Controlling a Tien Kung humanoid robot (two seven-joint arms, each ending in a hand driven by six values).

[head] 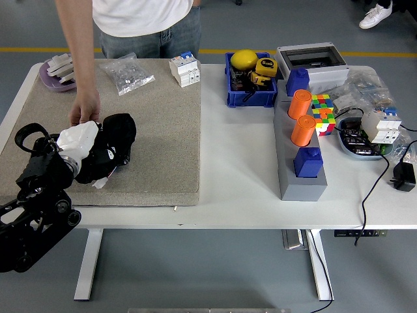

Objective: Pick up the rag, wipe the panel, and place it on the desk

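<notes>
My left hand (109, 145) lies on the tan mat (163, 130) at the left, its fingers curled on a crumpled black rag (77, 138). Hand and rag press down on a small dark panel that is almost wholly hidden beneath them. Only a white tab (99, 183) shows at the hand's lower edge. A person stands at the far side, with one hand (85, 112) resting on the mat and close to the white cover on my left wrist. My right arm is out of view.
On the mat's far edge lie a bag of small parts (128, 73) and a white breaker block (183, 70). A purple dish (55, 70) sits at the far left corner. A blue bin (251, 81), a grey block rack (301, 163) and cables fill the right side.
</notes>
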